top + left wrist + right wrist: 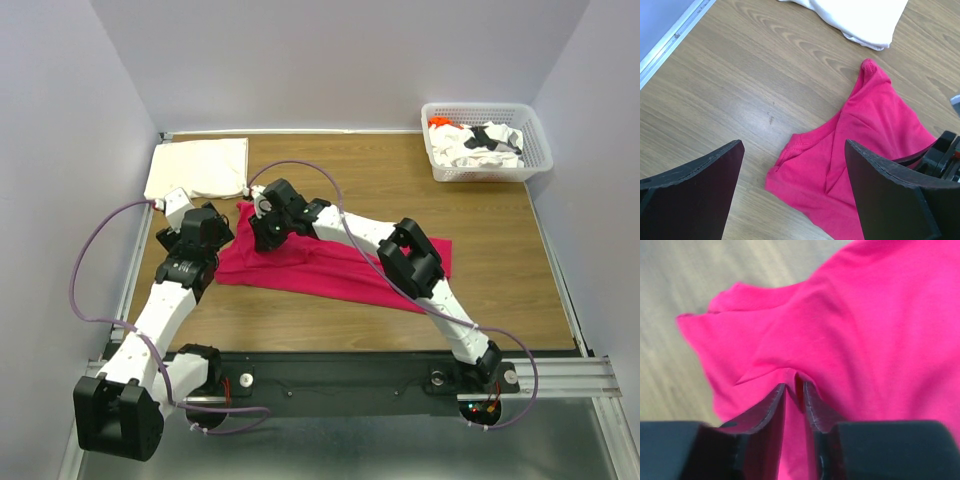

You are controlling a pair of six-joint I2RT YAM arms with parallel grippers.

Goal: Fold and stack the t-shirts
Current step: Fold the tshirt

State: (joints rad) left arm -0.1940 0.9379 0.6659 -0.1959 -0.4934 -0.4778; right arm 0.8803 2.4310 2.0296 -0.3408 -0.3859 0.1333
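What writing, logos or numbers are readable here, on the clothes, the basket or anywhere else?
None: no text can be read in any view.
White shirts in the basket: black print, too small to tell whether it is lettering.
Magenta shirt: plain, no label showing.
Cream shirt: plain, no label showing.

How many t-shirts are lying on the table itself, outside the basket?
2. A magenta t-shirt lies in the middle; a folded cream t-shirt sits at the far left corner. The basket holds more clothes, too crumpled to count.
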